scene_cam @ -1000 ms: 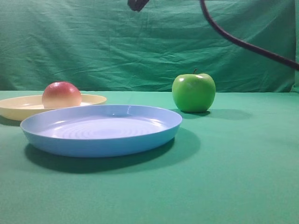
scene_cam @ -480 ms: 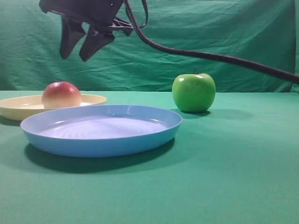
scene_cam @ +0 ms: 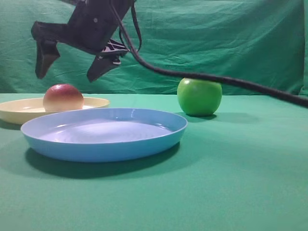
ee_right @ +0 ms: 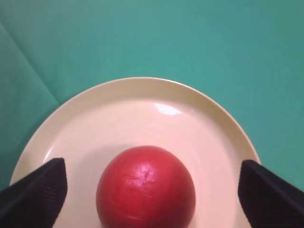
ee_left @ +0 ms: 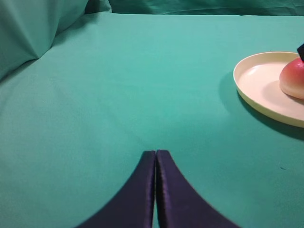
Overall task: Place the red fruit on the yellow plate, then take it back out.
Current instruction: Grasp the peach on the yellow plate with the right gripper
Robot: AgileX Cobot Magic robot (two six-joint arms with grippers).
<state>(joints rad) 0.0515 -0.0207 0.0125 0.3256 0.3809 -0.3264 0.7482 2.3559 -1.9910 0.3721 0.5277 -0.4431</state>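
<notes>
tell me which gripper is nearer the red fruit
Right. The right gripper hangs open just above the red fruit; the left gripper sits shut, off to its side.

Matt green cloth covers the worktop (scene_cam: 250,183); the yellow plate (ee_right: 199,128) and blue plate (scene_cam: 103,137) look smooth glossy plastic.

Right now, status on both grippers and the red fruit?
Right gripper open above round red fruit. Fruit sits on shallow cream-yellow plate. Left gripper shut, empty. Nothing between jaws and fruit.
</notes>
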